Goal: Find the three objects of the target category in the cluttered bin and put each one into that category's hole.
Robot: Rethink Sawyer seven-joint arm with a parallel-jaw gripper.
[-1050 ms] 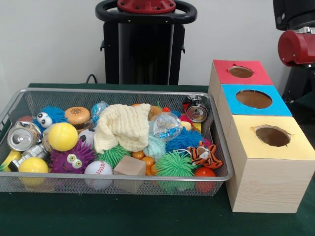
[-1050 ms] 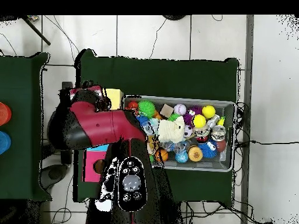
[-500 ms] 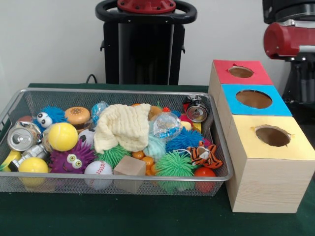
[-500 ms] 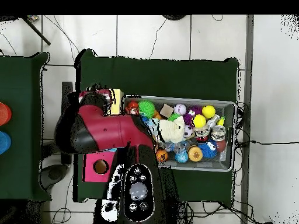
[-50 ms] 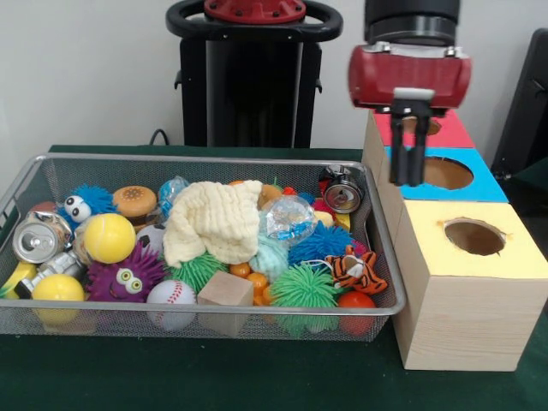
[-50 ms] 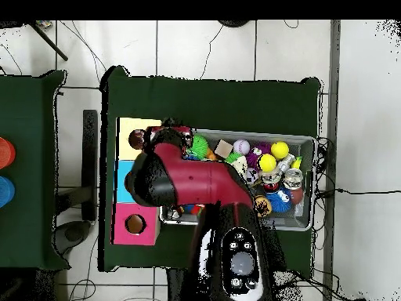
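A wire bin (image 5: 214,159) holds several toys: a cream cloth (image 5: 214,218), a wooden cube (image 5: 224,291), a baseball (image 5: 169,294), yellow balls (image 5: 110,237), a can (image 5: 38,240), a tiger toy (image 5: 355,270) and spiky balls (image 5: 304,287). To its right stand three boxes with round holes: red (image 5: 449,130), blue (image 5: 488,184) and yellow (image 5: 514,257). My gripper (image 5: 409,175) hangs under the red wrist, above the gap between the bin's right wall and the yellow box, and holds nothing that I can see. In the overhead view the arm (image 6: 188,176) covers the bin's box-side end (image 6: 309,141).
The boxes stand in a row tight against the bin's right side, seen from above as yellow (image 6: 129,129), blue (image 6: 124,172) and red (image 6: 125,231). Green cloth covers the table (image 5: 257,377). A black pedestal (image 5: 253,77) rises behind the bin.
The arm has swung left from beyond the boxes. The gripper, out of sight before, now hangs between the bin's edge and the yellow box. The toys have not moved.
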